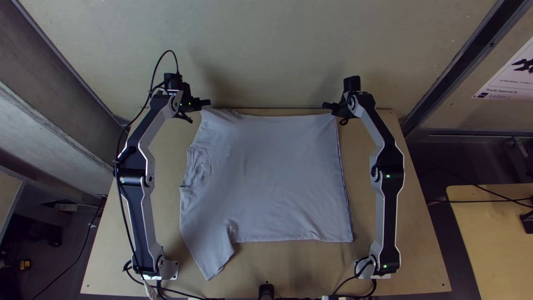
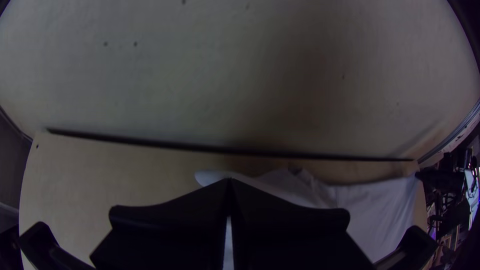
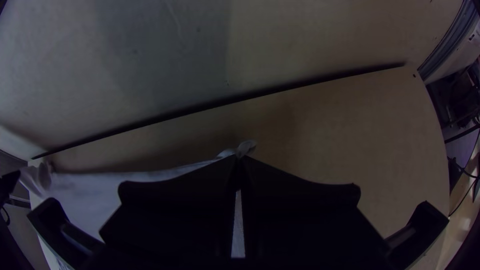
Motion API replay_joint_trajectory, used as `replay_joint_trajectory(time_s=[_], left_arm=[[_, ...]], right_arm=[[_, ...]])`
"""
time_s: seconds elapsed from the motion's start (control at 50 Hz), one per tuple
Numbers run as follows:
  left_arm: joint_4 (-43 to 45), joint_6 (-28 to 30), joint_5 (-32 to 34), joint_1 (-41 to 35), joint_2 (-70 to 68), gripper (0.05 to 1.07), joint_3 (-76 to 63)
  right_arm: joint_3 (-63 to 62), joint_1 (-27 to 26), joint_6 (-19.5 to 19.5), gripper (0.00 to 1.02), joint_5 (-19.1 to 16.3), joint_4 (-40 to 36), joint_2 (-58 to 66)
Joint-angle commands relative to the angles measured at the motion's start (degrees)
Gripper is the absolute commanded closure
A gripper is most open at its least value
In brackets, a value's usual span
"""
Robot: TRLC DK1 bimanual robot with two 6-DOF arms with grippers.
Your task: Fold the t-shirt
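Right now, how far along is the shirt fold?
Done: t-shirt spread across the table, collar showing. In hand: left gripper pinches the far edge at the collar end, right gripper the far hem corner. Left to do: apparently all the folding; body lies broad, near sleeve sticks out.

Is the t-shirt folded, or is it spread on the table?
Mostly spread: the t-shirt lies broad on the table, its collar toward the left arm, one sleeve extended. I cannot tell how the other sleeve lies.
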Motion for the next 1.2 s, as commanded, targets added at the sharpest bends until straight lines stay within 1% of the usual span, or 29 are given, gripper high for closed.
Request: replay_joint_trajectory(time_s=[0.0,0.16,0.32,0.62,0.82,1.18], left_arm=[[0.10,0.11,0.77,0.48,-5.07,1.05,-4.42],[0.72,0.29,1.03,1.10,-7.80,1.05,-9.26],[4.32,0.73,1.56,1.18,-12.10,1.05,-16.29],[5.11,1.70,1.56,1.54,-17.20,1.05,-24.99],[6.52,2.05,1.65,1.62,-21.68,1.05,-30.61],[7.92,2.66,2.44,1.97,-29.33,1.05,-41.42]], right_arm=[[-1.62,-0.37,-1.05,1.00,1.05,-0.73,-3.71],[-2.32,-0.19,-1.76,1.00,1.58,-3.01,-4.94],[-4.17,-0.02,-2.11,1.00,2.28,-6.27,-6.35],[-12.70,0.51,-2.28,1.00,3.16,-6.27,-11.97],[-20.25,1.65,-2.28,1.00,4.13,-4.68,-16.72],[-35.81,3.32,-2.02,1.00,5.36,2.08,-25.51]])
